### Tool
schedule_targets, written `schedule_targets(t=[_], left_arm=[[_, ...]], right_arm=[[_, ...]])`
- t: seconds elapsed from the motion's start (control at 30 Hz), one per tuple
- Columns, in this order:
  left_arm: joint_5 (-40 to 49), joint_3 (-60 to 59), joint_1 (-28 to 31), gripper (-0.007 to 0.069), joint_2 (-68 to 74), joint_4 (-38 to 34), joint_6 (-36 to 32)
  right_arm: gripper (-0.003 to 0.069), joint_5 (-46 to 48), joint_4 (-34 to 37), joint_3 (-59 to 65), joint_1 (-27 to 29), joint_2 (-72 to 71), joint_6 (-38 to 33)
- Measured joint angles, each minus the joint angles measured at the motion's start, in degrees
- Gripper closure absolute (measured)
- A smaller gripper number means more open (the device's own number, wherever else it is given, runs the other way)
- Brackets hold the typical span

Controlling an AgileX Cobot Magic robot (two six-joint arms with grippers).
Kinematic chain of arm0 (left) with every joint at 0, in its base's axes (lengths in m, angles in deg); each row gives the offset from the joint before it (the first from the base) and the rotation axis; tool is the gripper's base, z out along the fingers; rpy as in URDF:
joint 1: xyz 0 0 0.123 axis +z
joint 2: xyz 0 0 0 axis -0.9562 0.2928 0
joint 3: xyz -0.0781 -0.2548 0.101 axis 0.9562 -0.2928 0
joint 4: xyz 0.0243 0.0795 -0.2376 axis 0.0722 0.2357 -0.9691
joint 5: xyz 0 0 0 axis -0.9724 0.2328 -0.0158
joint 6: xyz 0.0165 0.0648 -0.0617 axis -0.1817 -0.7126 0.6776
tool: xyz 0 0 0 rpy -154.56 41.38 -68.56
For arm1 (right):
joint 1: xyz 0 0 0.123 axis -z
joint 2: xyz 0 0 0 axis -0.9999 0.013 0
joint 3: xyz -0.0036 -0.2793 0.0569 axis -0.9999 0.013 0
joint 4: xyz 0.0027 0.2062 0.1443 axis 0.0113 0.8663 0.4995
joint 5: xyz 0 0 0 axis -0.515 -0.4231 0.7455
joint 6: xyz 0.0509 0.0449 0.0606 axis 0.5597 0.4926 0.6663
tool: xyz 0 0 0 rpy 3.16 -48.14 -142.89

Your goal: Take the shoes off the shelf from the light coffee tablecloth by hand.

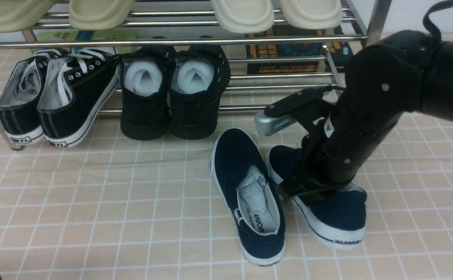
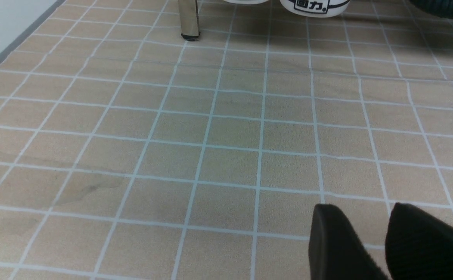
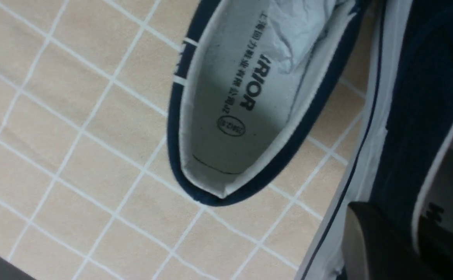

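Beige-pink tablecloth (image 1: 94,202) with a white grid is covering the whole surface in the front view. The chrome shelf (image 1: 172,42) is standing at its far side, carrying cream slippers (image 1: 242,15) on top, with black lace-up sneakers (image 1: 75,97) and all-black shoes (image 1: 172,97) below. Both navy shoes (image 1: 246,194) are off the shelf, the left one lying on the cloth just in front of it, the right one held up by the right gripper, heels toward the camera. The one on the right is tilting onto its side, and the right gripper (image 1: 294,190) is reaching down into it.

From the left wrist, the left gripper (image 2: 366,217) is showing over bare cloth, its jaws standing slightly apart and holding nothing. A shelf leg (image 2: 188,19) is standing at the far edge.

From the right wrist, the right gripper is clamping the side wall of the tilted shoe, one finger (image 3: 366,241) pressing outside by the white sole. The flat shoe is lying just beside, with crumpled paper (image 3: 300,27) inside.
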Motion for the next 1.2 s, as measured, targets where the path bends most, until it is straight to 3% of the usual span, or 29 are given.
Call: schedule_targets(t=[0.3,0.73,1.2], left_arm=[[0.0,0.0,0.0,0.0384,0.0,0.0,0.0],[0.0,0.0,0.0,0.0384,0.0,0.0,0.0],[0.0,0.0,0.0,0.0384,0.0,0.0,0.0]], right_arm=[[0.0637,1.7,-7.7,-5.7,0.0,0.0,1.5],[0.0635,-4.2,-9.8,-5.9,0.0,6.1,1.5],[0.0627,-2.7,-9.3,-6.0,0.0,8.7,5.1]])
